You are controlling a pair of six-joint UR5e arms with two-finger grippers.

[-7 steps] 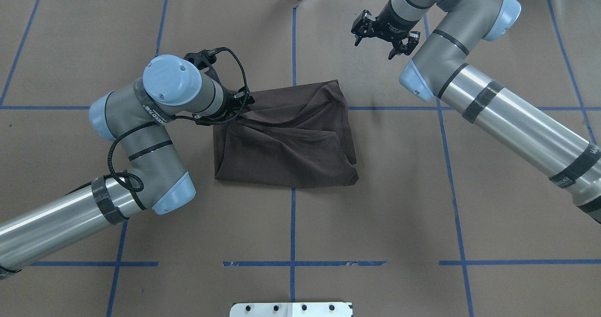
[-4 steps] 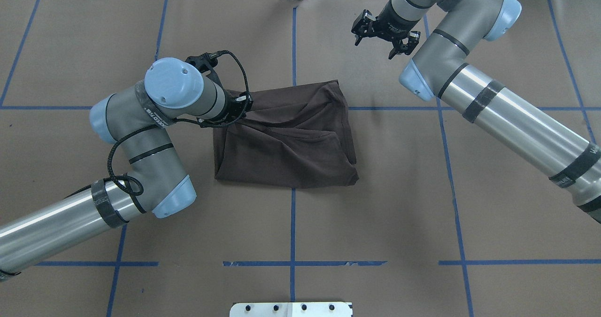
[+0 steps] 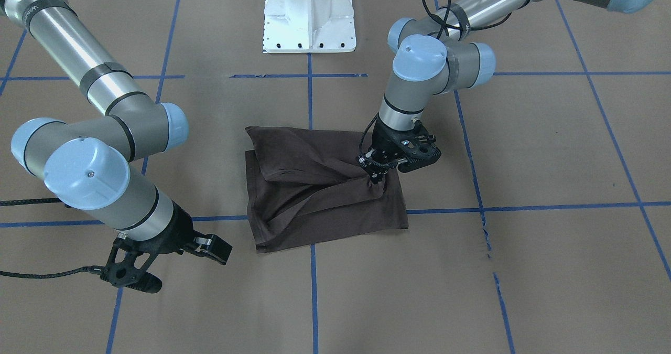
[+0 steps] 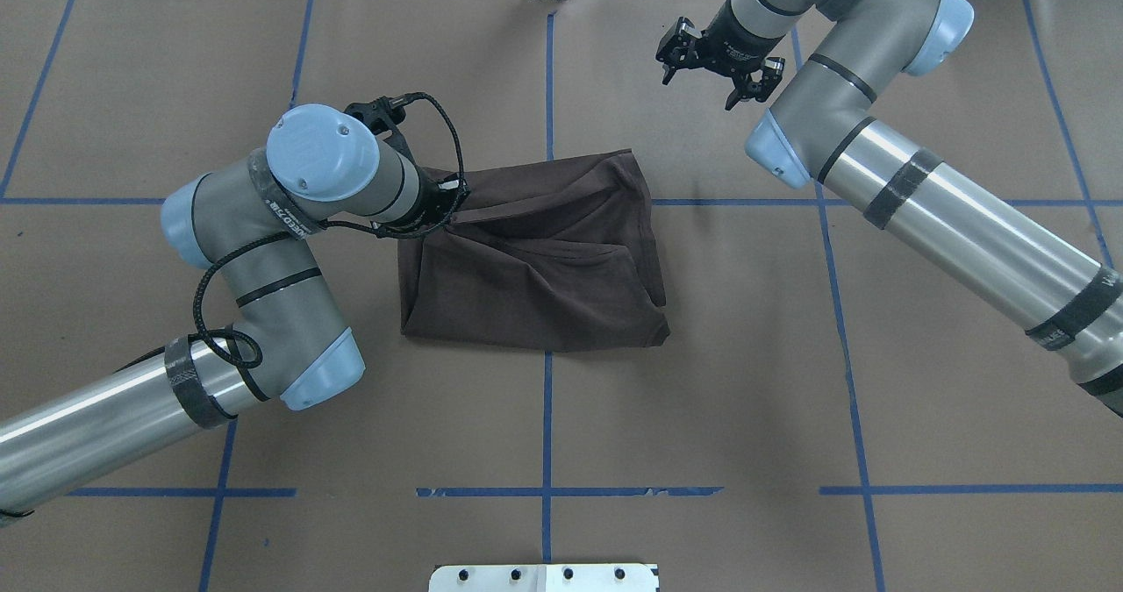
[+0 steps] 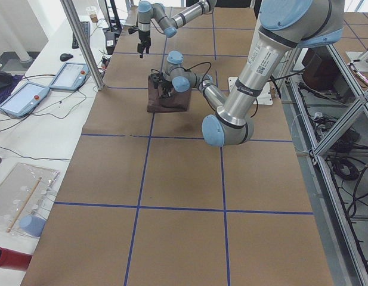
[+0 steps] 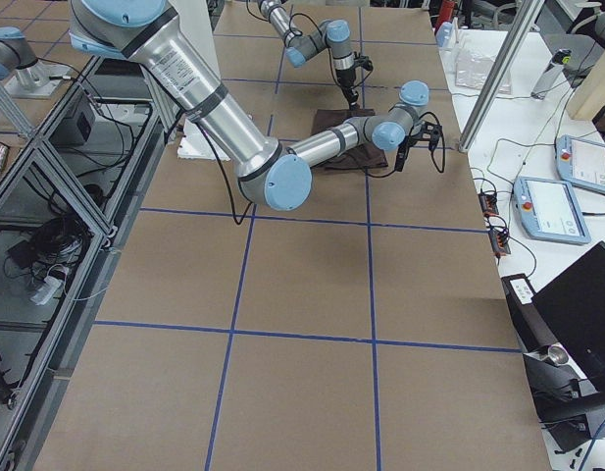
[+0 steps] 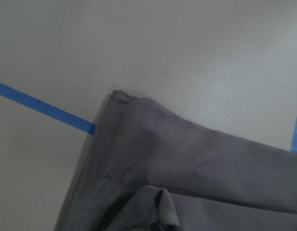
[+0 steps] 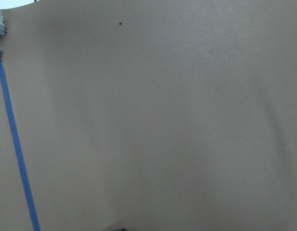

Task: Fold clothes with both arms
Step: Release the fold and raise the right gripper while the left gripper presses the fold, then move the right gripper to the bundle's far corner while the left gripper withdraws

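The dark brown T-shirt point(image 4: 535, 259) lies folded into a rough, wrinkled rectangle at the middle of the table point(image 3: 320, 186). My left gripper point(image 3: 378, 177) is shut on a pinch of fabric near the shirt's far left corner point(image 4: 446, 197), and the cloth rises in a small peak to the fingers. The left wrist view shows a shirt corner point(image 7: 187, 173) lying flat on the paper. My right gripper point(image 4: 709, 73) hangs open over bare paper beyond the shirt's far right corner point(image 3: 173, 267), holding nothing. The shirt is small in both side views point(image 5: 166, 95) point(image 6: 346, 147).
Brown paper with blue tape lines point(image 4: 546, 417) covers the table. The white pedestal base point(image 3: 309, 18) stands at the robot's edge. Side benches hold tablets point(image 5: 25, 98) point(image 6: 552, 206) and cables. A metal post point(image 5: 82, 42) rises at the far table edge.
My left gripper has closed on the fabric, barely moving from its place. The right arm has barely moved.
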